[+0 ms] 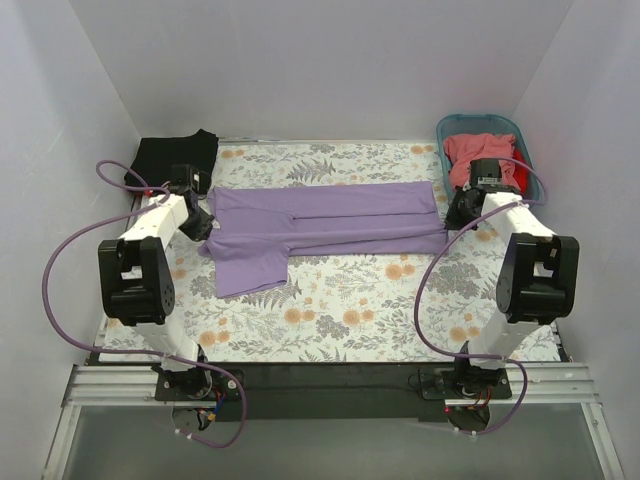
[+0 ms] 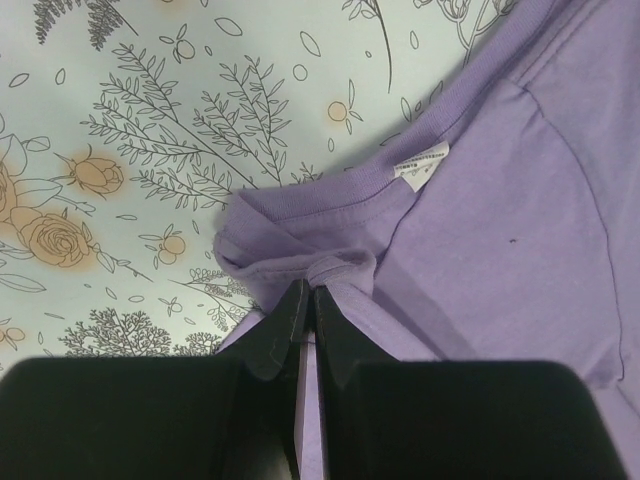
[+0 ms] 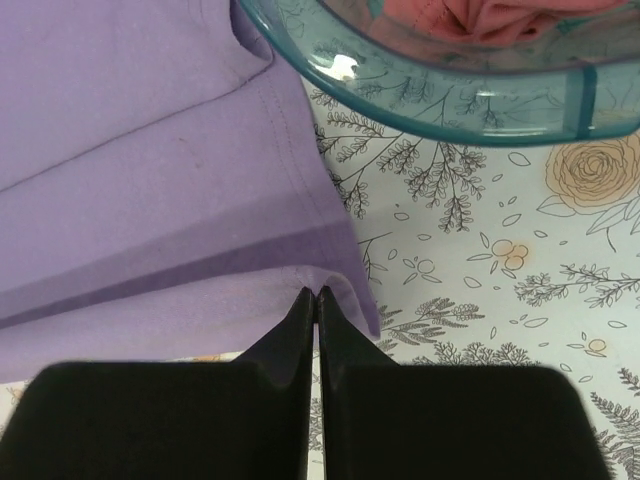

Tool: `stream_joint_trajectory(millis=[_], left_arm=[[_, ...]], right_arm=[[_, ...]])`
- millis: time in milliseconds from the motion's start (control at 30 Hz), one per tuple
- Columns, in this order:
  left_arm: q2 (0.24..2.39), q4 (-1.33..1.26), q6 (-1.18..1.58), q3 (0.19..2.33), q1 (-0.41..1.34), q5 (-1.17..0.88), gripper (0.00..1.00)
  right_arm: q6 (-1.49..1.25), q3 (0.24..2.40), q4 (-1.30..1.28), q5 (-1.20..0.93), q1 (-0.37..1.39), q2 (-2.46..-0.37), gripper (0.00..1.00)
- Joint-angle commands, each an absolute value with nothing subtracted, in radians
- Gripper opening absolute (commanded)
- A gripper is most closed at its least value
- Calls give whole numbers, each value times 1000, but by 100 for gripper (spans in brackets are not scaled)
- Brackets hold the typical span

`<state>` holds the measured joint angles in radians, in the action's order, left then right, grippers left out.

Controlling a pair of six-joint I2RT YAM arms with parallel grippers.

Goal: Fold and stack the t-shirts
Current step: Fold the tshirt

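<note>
White walls close round a table under a floral cloth [image 1: 350, 320]. Seen from above, the lavender t-shirt [image 1: 330, 225] lies sideways across the middle. Its collar is toward 9 o'clock, its hem toward 3, and one sleeve juts out toward 7. It looks partly folded lengthwise, so I judge this shirt to be mid-fold.

The left gripper [image 2: 309, 290] is pinched tight on a bunched ridge of fabric just below the collar. The right gripper [image 3: 314, 294] is likewise clamped on the hem corner, near the teal basket [image 1: 450, 125].

At 10 o'clock the black t-shirt [image 1: 178, 152] sits as a compact dark block, probably already folded and the base of the stack. At 2 o'clock the basket holds the salmon-pink t-shirt [image 1: 478, 152] and the red t-shirt [image 1: 518, 172], both crumpled and not yet folded.

The count is four shirts, one of each colour, and one basket, though the heap in it may hide more.
</note>
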<state>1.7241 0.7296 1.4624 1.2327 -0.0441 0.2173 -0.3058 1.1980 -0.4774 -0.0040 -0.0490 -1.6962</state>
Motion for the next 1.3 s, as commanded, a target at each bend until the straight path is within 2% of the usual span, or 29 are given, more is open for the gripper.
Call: stream_joint_trajectory(millis=[0,1100,1267], left_arm=[[1723,713,1462,1272,-52,239,0],[1804,575,1398,1284,-52,279,0],[1760,561,1402,1267,-51,299,0]], right_arm=[[-279,1250,-460,31,-49,-1727,1],[-258,1310,-380,54,-38,-1888,1],[-253,1324,-380,77,-38,-1842,1]])
